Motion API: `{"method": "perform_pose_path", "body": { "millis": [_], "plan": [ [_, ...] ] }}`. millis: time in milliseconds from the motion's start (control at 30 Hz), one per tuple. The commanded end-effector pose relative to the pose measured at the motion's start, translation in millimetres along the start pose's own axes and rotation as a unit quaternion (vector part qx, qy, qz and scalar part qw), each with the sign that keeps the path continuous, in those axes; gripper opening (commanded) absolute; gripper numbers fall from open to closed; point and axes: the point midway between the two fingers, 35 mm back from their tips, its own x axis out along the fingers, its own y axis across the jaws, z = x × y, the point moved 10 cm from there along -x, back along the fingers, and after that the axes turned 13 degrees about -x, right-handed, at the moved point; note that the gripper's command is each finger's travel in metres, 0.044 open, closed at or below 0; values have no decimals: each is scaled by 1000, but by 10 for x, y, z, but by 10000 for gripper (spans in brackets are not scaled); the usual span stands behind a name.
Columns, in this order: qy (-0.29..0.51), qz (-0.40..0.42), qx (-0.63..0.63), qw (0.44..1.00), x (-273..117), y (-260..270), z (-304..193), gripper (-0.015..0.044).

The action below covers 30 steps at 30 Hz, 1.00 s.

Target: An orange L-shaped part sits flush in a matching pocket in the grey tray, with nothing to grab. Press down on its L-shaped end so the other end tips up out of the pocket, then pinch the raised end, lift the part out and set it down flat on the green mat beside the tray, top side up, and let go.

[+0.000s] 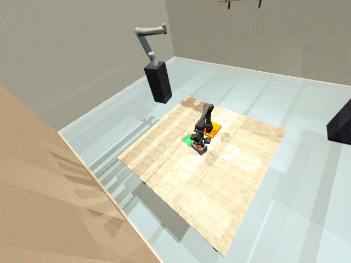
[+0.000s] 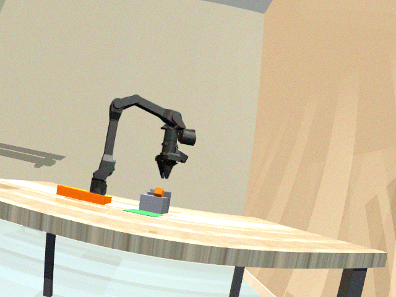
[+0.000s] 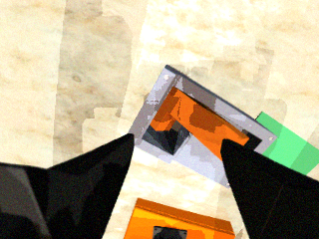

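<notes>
Hovering above the grey tray [image 1: 203, 151] [image 2: 153, 203] [image 3: 219, 175], claw [image 1: 202, 144] [image 2: 164, 177] [image 3: 177, 142] released, nothing grasped; orange part [image 1: 198, 147] [image 2: 158, 192] [image 3: 201, 117] tilted, one end poking above the rim.

Above the grey tray [image 1: 203, 152] [image 2: 153, 203] [image 3: 214, 171], you had open air beneath your tool [image 1: 201, 142] [image 2: 164, 177] [image 3: 177, 141]. The tray's walls and the raised end of the orange L-shaped part [image 1: 198, 146] [image 2: 158, 192] [image 3: 199, 116] blocked a lower sideways pass.
</notes>
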Motion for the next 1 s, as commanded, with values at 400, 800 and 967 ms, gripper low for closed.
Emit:
{"method": "perform_pose_path", "body": {
  "millis": [400, 800, 967],
  "plan": [
    [4, 2, -514, 858, -40, -411, -324, 280],
    [4, 2, -514, 858, 50, -413, -321, 280],
    [4, 2, -514, 858, 258, -412, -326, 280]
  ]
}}
